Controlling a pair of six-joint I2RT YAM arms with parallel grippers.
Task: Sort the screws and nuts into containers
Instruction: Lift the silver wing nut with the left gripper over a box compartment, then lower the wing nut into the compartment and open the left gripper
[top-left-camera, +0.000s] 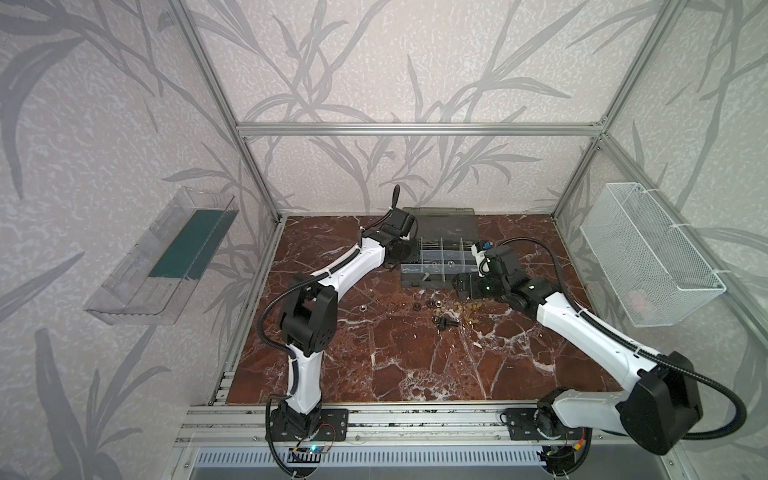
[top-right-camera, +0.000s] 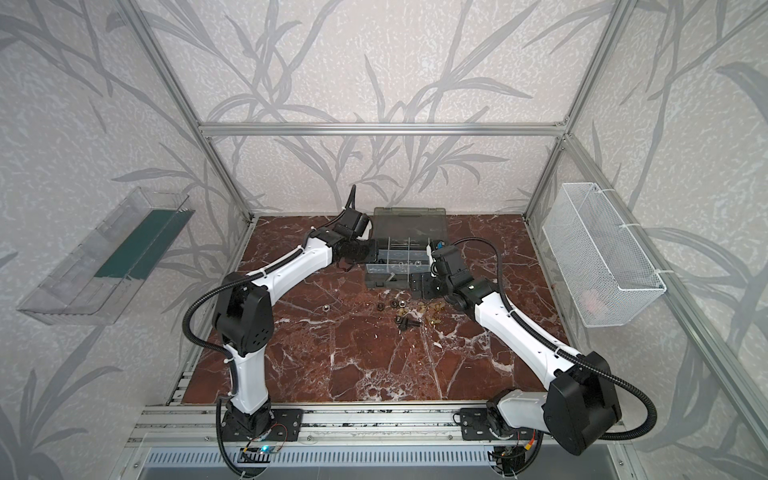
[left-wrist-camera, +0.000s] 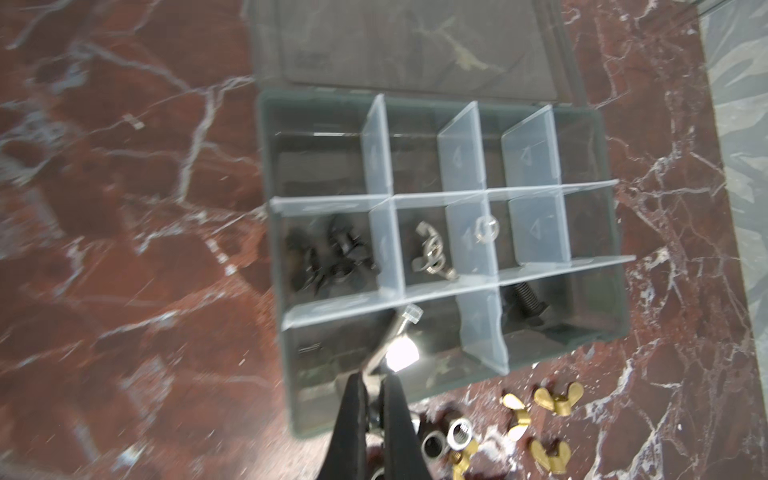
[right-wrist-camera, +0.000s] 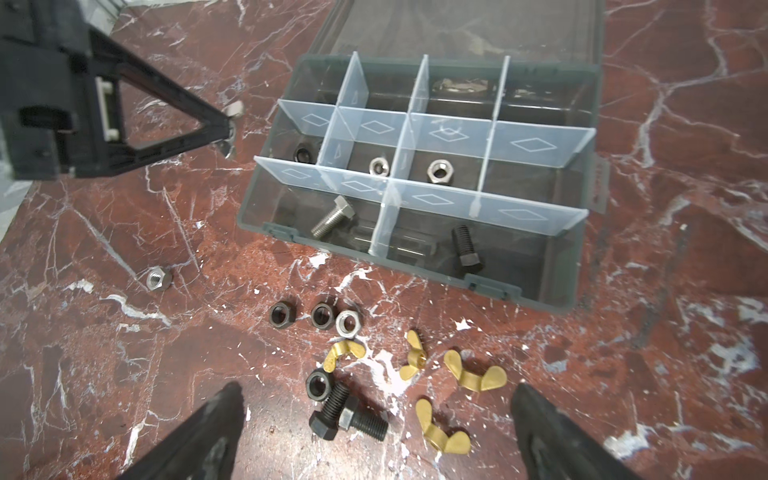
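Note:
The dark grey case lies open at the back of the marble. Its containers hold a silver screw, a black screw, some silver nuts and some black nuts. In front of the case lie loose black nuts, a silver nut, brass wing nuts and two black screws. One silver nut lies apart. My left gripper hangs beside the case's left end, shut on a small silver wing nut. My right gripper stands open above the loose pile.
The smoky lid lies flat behind the case. A white wire basket hangs on the right wall and a clear tray with a green strip on the left wall. Aluminium posts frame the marble floor.

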